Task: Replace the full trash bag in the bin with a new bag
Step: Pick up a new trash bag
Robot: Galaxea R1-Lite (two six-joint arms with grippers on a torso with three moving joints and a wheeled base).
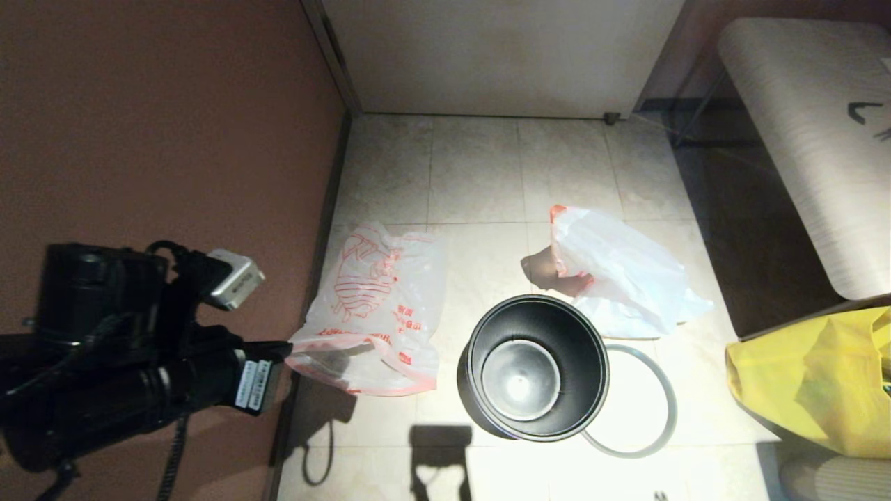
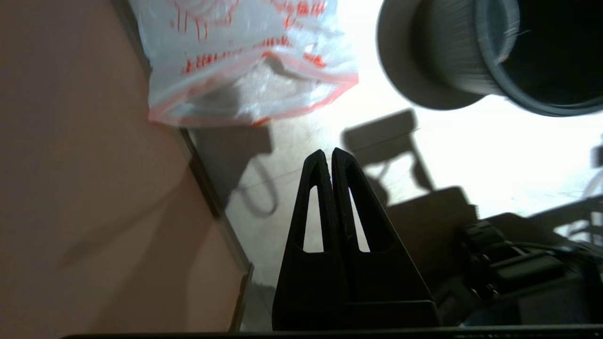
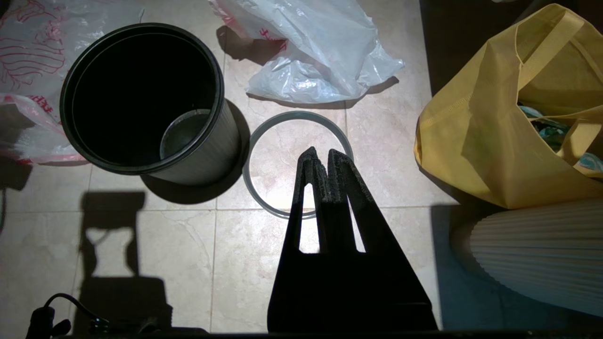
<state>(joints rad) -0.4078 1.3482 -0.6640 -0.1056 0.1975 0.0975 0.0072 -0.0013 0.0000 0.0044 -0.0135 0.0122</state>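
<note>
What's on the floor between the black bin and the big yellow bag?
The grey hoop lies flat between the bin and yellow bag, seen best in the right wrist view.

bin: black, upright, unlined | full trash bag: floor, behind | new bag: flat, left

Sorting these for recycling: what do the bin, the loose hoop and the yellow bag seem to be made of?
The bin: likely hard black plastic, finely ribbed wall, slight sheen. The grey hoop: thin and rigid, plastic or metal, can't tell. The yellow bag: probably non-woven fabric, matte, with stitched hems.
</note>
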